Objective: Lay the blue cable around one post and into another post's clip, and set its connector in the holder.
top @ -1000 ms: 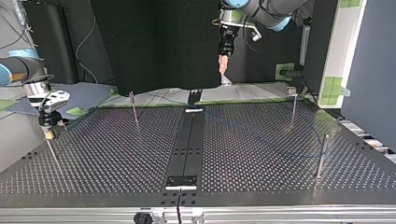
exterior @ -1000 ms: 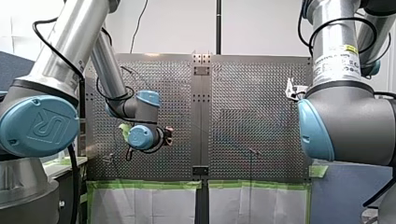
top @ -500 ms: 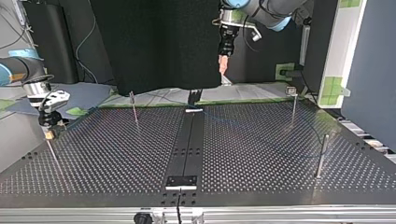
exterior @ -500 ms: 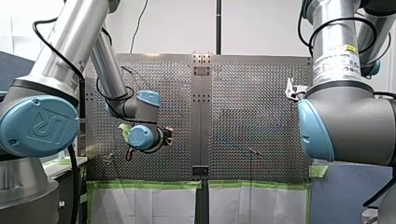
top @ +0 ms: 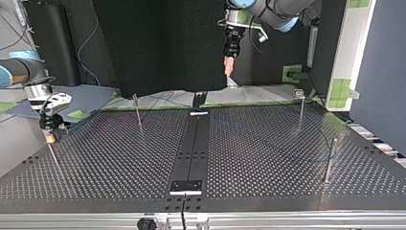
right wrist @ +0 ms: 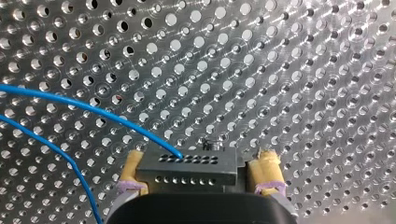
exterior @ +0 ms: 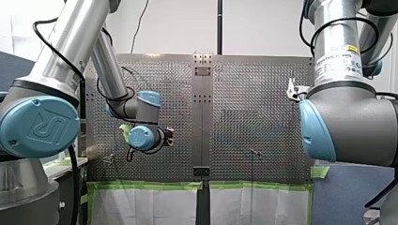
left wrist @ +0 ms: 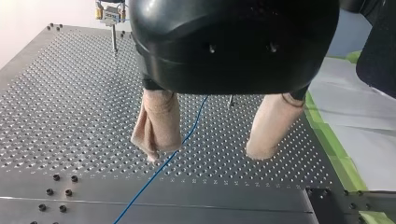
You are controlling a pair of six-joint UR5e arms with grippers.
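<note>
Perforated worktop [top: 268, 158]. The blue joint cap [exterior: 40, 126] on my left arm reads "UR". My left gripper [left wrist: 208, 149]: jaws released, above the blue cable [left wrist: 159, 170] lying on the worktop. My right gripper [right wrist: 201, 159]: jaws open, around the connector [right wrist: 187, 172] in its holder.

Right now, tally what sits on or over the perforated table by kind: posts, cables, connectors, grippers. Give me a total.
Posts: 4
Blue cable: 1
Connector: 1
Grippers: 2 (my left gripper, my right gripper)
Total: 8
</note>
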